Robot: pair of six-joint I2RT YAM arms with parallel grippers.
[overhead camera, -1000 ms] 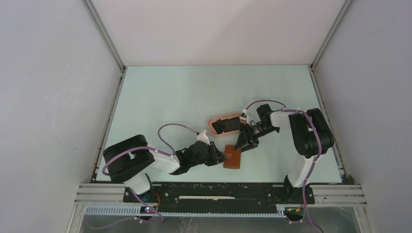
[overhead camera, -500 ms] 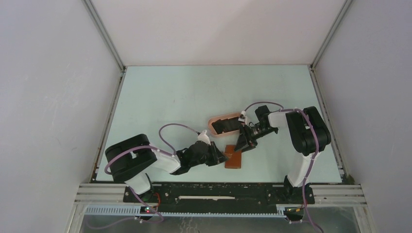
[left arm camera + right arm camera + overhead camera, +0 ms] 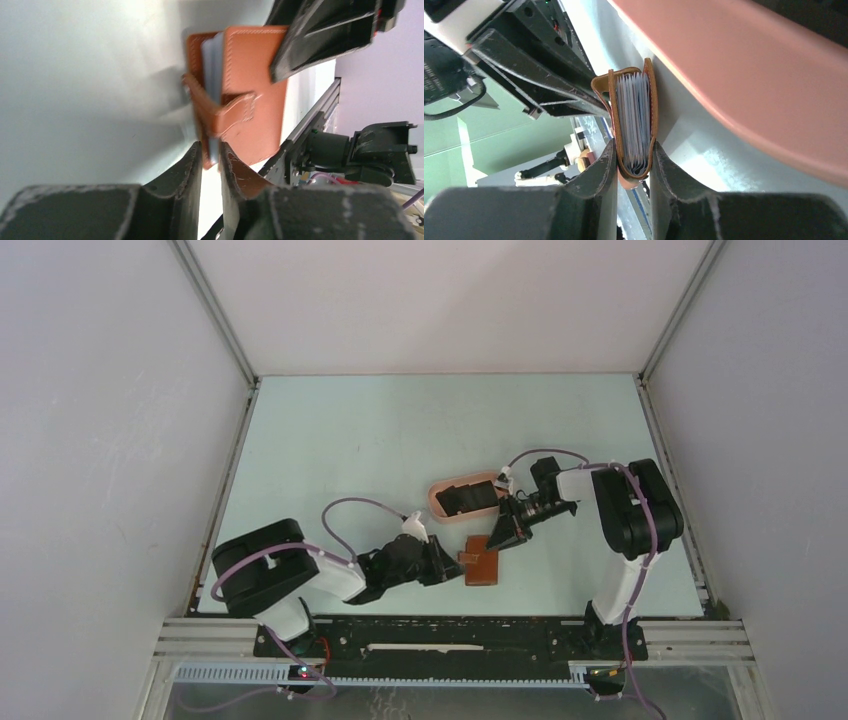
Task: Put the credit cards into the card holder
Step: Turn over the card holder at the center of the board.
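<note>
Nothing readable in any of the views, tbh. The closest thing is some tiny pale print on a black housing [image 3: 446, 70] at the left edge of the right wrist view, and it's way too small and blurry to make out. The card holder [image 3: 651, 100] leather only shows stitching.

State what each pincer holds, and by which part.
Both hold the small reddish-brown leather wallet: left pincer pinches its near edge; right pincer clamps both covers at one end.
</note>
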